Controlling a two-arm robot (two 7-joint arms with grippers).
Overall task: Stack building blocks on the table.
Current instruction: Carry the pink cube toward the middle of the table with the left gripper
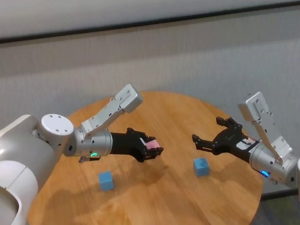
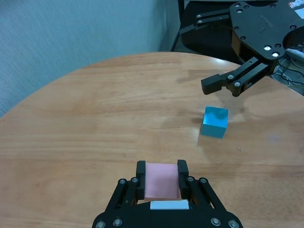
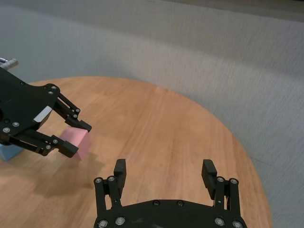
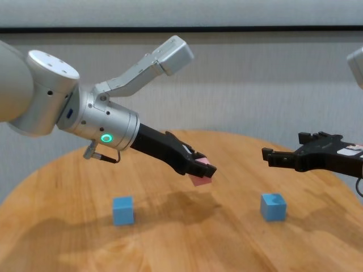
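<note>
My left gripper (image 1: 151, 146) is shut on the pale pink cube (image 1: 152, 143) and holds it in the air above the middle of the round wood table (image 1: 164, 209). The pink cube sits between the pads in the left wrist view (image 2: 162, 180) and shows in the chest view (image 4: 203, 171). One light blue cube (image 1: 106, 180) lies on the table on the left, below my left forearm. The other blue cube (image 1: 201, 166) lies on the right. My right gripper (image 1: 207, 131) is open and empty, hovering just above and behind that cube (image 4: 273, 206).
The table ends close behind and to the right of my right gripper (image 3: 164, 168). A grey wall runs behind the table. Bare wood lies between the two blue cubes (image 4: 193, 226).
</note>
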